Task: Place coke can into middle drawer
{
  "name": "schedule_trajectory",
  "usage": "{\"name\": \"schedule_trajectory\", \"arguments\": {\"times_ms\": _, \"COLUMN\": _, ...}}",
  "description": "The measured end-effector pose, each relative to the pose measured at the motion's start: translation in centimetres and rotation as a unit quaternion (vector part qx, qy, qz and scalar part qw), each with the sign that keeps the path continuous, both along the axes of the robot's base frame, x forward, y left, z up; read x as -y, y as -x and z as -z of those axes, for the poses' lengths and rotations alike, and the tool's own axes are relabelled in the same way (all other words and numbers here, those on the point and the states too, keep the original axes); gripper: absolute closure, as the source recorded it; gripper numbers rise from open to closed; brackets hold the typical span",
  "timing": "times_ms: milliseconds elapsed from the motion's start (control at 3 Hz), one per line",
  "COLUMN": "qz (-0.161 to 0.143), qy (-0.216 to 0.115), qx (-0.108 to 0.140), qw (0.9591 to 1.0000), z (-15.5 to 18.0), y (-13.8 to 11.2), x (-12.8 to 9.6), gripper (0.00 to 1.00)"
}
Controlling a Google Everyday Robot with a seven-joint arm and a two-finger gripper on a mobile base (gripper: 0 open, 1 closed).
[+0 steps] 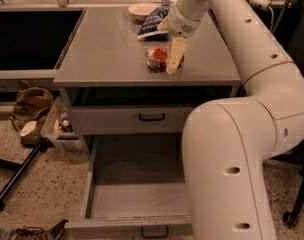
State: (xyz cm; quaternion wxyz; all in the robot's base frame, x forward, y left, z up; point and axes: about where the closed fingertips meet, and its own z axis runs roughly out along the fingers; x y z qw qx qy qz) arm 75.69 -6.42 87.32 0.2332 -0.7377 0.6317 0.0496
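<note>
Single arm. My gripper [175,58] hangs low over the bench [102,54]; the jaws stand fully open and hold nothing. The coke can [158,57] rests on the bench partly behind the near jaw, touching or nearly so. It apparently lies on its side, long axis running roughly towards the jaws. The middle drawer [137,204] stands pulled open, well below the jaws and nearer the camera. No writing is legible on the can or on the blue chip bag [151,23] beyond the jaws.
</note>
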Motion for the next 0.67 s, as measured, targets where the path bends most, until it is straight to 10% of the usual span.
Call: {"name": "schedule_trajectory", "arguments": {"times_ms": 667, "qz": 0.002, "qy": -0.018, "qx": -0.007, "qw": 0.9998, "z": 1.82, "y": -1.67, "x": 0.08, "gripper": 0.00}}
